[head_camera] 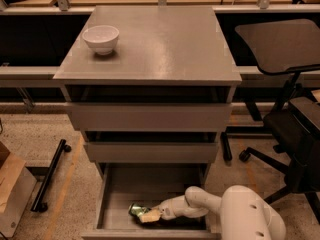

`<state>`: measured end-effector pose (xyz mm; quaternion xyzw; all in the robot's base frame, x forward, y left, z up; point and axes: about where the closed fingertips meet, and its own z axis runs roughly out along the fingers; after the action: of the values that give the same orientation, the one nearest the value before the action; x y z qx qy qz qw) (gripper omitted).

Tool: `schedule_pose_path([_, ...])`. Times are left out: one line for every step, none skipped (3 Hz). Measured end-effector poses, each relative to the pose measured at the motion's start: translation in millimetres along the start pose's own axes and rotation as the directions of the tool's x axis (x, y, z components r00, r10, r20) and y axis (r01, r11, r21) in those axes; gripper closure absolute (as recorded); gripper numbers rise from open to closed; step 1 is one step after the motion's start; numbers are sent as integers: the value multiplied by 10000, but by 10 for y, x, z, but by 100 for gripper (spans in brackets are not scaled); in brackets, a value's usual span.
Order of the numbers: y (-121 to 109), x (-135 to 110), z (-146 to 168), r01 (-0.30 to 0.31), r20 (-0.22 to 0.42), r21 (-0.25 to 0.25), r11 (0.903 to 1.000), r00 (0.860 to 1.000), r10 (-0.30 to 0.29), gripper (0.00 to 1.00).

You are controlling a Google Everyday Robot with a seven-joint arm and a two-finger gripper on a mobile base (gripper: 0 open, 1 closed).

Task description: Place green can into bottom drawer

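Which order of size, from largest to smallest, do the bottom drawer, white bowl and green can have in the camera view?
1. bottom drawer
2. white bowl
3. green can, partly hidden by the gripper inside that drawer, so less sure.

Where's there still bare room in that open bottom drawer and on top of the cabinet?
In the bottom drawer, the floor behind the green can and the robot's hand, toward the back wall, is bare; the front is crowded by them and the arm. On the cabinet top, everything right of the white bowl is free.

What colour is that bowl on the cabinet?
The bowl is white, camera view. The gripper sits in the bottom drawer at the green can.
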<state>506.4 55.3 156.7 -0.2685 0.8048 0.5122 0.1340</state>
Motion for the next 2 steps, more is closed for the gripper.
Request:
schedule_pose_path([-73, 1, 26, 22, 58, 11, 10000, 10000, -22, 12])
schedule_pose_path([-6, -92, -8, 379, 263, 60, 9993, 9989, -380, 0])
